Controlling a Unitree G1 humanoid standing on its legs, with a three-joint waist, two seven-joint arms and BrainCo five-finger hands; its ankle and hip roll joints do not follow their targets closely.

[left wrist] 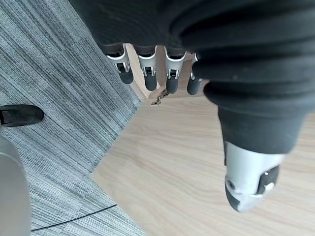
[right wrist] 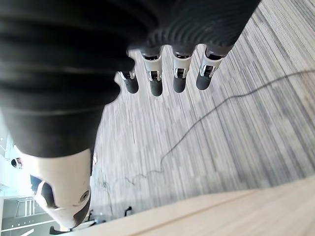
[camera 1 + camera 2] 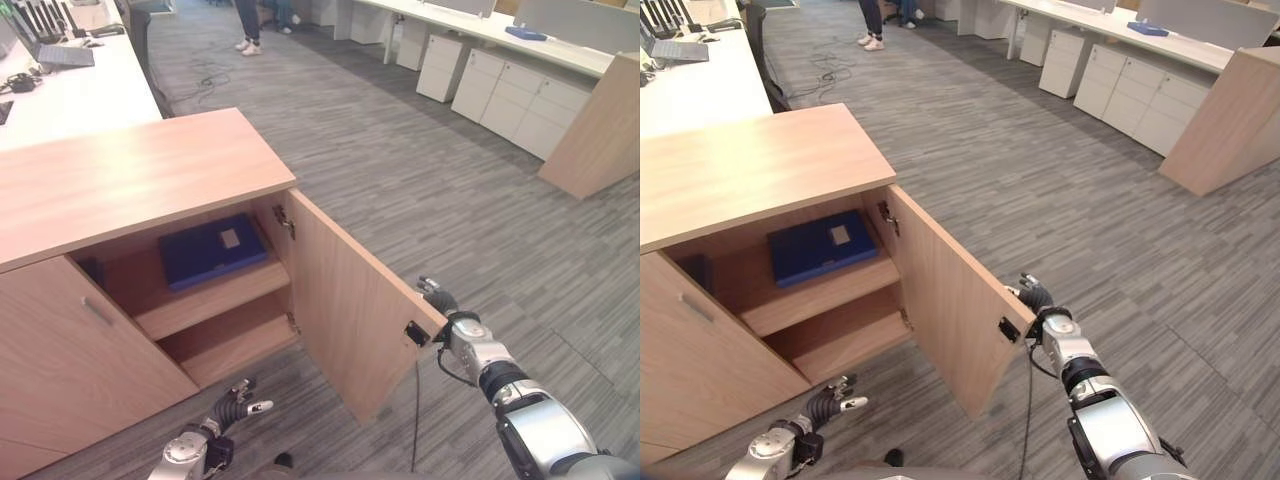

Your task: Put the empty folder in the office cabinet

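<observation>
Left hand (image 3: 232, 408): bottom centre, fingers relaxed, holding nothing.
Right hand (image 3: 441, 303): at open door (image 3: 345, 310) edge, fingers straight.
Folder (image 3: 212, 250): flat on upper shelf (image 3: 215, 298).

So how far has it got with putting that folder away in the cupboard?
Done, it seems: the flat dark blue folder lies on the upper shelf of the light wooden office cabinet. In hand: nothing; the left hand hangs low before the cabinet, fingers relaxed, and the right hand sits at the outer edge of the open wooden door, fingers straight. Left: probably swinging that door shut.
</observation>
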